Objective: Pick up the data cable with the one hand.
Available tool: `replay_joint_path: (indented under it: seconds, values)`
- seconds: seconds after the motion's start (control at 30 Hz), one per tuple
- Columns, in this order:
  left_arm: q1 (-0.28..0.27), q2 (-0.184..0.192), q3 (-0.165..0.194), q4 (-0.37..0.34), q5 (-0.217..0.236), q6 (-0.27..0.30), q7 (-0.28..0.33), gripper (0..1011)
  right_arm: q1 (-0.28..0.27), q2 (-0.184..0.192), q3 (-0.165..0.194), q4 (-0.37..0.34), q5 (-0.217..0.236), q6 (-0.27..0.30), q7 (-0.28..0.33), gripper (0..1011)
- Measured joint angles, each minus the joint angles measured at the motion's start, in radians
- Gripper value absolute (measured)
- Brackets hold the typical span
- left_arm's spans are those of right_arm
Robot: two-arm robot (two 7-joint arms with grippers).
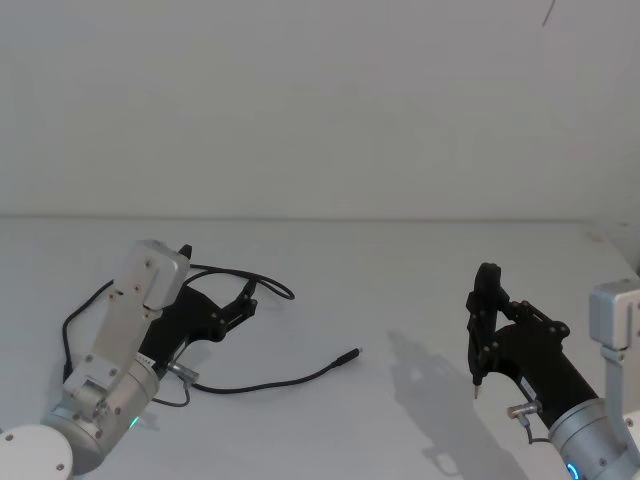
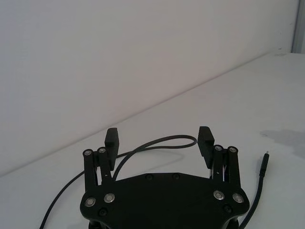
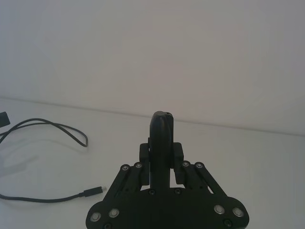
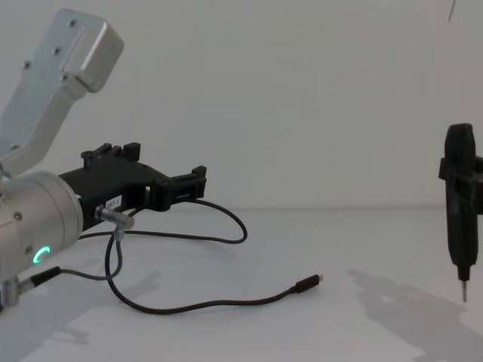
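While the cable [image 4: 226, 304] lies slack on the table [image 1: 400, 280] toward its left edge (plug nearer the middle), the left gripper [image 2: 159, 135] is held just above one loop, fingers spread wide, nothing gripped. Approach is judged under way; descent and closure are required next. The right gripper [image 3: 162, 119] is parked near the right edge, fingers pressed together.

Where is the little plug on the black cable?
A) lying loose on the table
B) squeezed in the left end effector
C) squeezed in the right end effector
A: the plug of the data cable lies on the table, apart from the open left end effector and the shut right end effector.
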Motion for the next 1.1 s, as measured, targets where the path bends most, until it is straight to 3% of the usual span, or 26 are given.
replay_joint_path:
  seconds: [0.77, 1.1]
  values:
    - [0.000, 0.001, 0.000, 0.001, -0.001, -0.002, -0.003, 1001, 0.000, 0.000, 0.000, 0.000, 0.000, 0.000, 0.000, 279]
    - [-0.004, 0.019, -0.012, 0.001, -0.042, -0.010, -0.070, 1001, 0.000, 0.000, 0.000, 0.000, 0.000, 0.000, 0.000, 279]
